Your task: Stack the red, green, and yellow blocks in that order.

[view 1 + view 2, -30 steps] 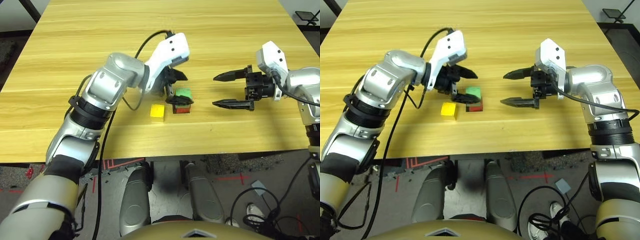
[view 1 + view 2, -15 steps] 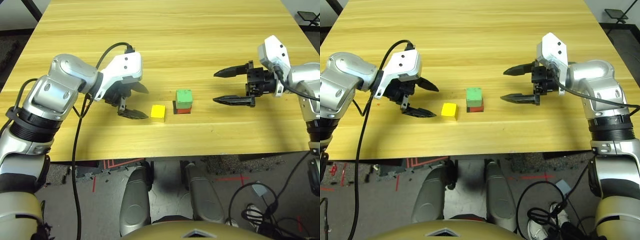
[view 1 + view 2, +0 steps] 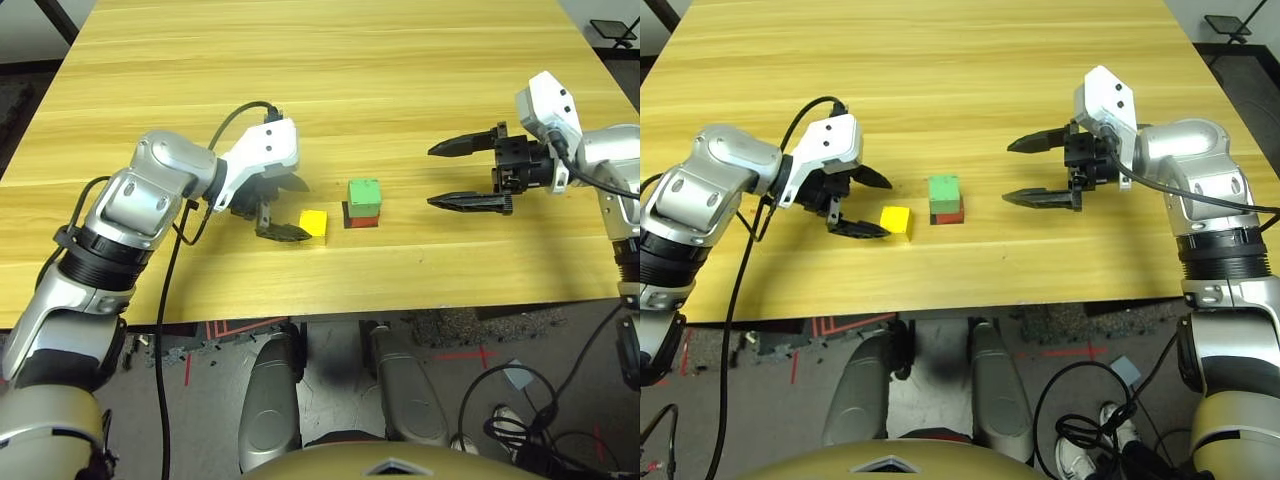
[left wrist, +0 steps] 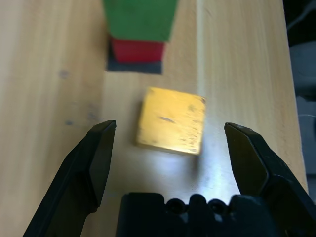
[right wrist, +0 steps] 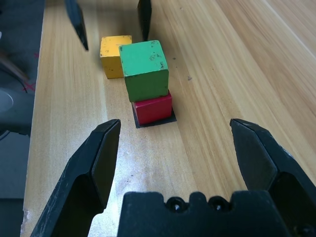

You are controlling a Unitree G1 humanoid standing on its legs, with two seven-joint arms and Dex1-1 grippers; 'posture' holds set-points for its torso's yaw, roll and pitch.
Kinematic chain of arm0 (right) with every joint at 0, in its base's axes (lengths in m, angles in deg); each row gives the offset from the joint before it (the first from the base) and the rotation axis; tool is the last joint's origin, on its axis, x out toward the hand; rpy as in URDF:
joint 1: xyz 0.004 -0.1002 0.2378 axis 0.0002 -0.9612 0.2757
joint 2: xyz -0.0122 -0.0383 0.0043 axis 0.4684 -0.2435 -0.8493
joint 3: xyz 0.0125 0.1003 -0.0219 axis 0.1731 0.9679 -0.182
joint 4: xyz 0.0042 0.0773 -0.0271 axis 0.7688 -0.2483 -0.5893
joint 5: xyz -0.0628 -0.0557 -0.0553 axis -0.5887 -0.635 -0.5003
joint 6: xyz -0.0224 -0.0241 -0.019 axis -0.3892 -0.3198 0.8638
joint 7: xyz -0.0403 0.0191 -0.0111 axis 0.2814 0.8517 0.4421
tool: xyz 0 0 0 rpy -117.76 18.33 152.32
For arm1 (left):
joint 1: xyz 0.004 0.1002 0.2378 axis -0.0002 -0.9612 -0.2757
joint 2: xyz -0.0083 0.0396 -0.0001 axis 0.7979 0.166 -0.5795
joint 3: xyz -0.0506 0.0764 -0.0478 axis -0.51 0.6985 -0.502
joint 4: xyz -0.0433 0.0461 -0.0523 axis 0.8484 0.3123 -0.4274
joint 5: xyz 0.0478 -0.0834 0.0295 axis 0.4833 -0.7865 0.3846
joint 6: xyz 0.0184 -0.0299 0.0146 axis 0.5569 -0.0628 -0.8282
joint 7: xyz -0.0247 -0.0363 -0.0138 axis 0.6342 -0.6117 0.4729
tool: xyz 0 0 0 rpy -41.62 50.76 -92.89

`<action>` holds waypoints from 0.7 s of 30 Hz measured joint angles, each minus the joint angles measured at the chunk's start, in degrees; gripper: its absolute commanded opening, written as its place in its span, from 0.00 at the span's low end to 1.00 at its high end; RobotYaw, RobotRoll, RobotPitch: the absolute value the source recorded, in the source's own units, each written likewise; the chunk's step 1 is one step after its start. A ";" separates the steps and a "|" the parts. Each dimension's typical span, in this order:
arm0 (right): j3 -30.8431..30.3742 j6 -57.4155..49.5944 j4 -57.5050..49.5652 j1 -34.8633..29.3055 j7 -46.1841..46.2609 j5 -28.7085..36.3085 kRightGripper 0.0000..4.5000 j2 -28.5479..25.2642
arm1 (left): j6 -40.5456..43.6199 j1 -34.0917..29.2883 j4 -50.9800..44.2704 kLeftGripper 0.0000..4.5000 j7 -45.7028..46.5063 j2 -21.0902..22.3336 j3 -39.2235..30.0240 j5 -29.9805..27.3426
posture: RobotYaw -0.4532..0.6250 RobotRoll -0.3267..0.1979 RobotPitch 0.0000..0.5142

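Observation:
The green block [image 3: 364, 194] sits on the red block [image 3: 362, 218], which rests on a flat black patch [image 4: 133, 66]. The yellow block [image 3: 314, 222] lies on the table just left of that stack, apart from it. My left gripper [image 3: 305, 211] is open, low over the table, its fingertips [image 4: 102, 136] just short of and above the yellow block [image 4: 172, 121] without touching it. My right gripper [image 3: 432, 178] is open and holds nothing; it hovers to the right of the stack and points at it. The green block [image 5: 144, 69] shows ahead of it, with the red block [image 5: 153, 108] below.
The wooden table [image 3: 300, 60] stretches wide and bare behind the blocks. Its front edge [image 3: 330, 305] runs close below them. A black cable [image 3: 175, 290] hangs from my left arm over that edge.
My left gripper drew away from the green block, leaving it on the red one, swung left, then came back right toward the yellow block. The right gripper has stayed put.

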 measured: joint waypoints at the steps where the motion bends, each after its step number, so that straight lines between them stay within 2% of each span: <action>1: 0.00 -0.05 -0.04 -0.01 0.02 0.01 1.00 0.00 | 0.01 -0.45 -0.29 1.00 0.02 -0.13 0.06 0.04 | 0.46 0.61 0.48; 5: 0.00 -0.48 -0.48 -0.11 0.25 0.02 1.00 -0.03 | 0.19 -1.98 -2.15 1.00 1.04 -0.76 0.59 0.15 | 0.46 0.61 0.48; 6: 0.00 -0.55 -0.57 -0.12 0.32 0.03 1.00 -0.03 | 0.41 -2.42 -2.24 0.96 1.45 -1.09 0.64 0.17 | 0.46 0.61 0.48; 8: 0.00 -0.68 -0.63 -0.12 0.41 0.03 1.00 -0.03 | 1.21 -2.65 -2.27 0.88 2.65 -1.87 0.63 0.18 | 0.47 0.61 0.49; 12: 0.00 -0.71 -0.64 -0.12 0.47 0.03 1.00 -0.03 | 3.84 -2.57 -2.82 0.55 5.73 -4.30 0.32 0.03 | 0.48 0.62 0.48; 14: 0.00 -0.71 -0.64 -0.12 0.54 0.03 1.00 -0.03 | 5.48 -2.31 -3.60 0.46 7.04 -5.03 -0.10 -0.12 | 0.48 0.62 0.48; 18: 0.00 -0.70 -0.63 -0.11 0.84 0.03 1.00 0.03 | 7.05 -1.38 -4.18 0.46 8.27 -4.69 -0.66 -0.06 | 0.49 0.63 0.48; 21: 0.00 -0.70 -0.60 -0.11 0.93 0.02 1.00 0.09 | 8.16 -1.25 -4.33 0.46 8.20 -2.13 -0.81 0.03 | 0.49 0.64 0.47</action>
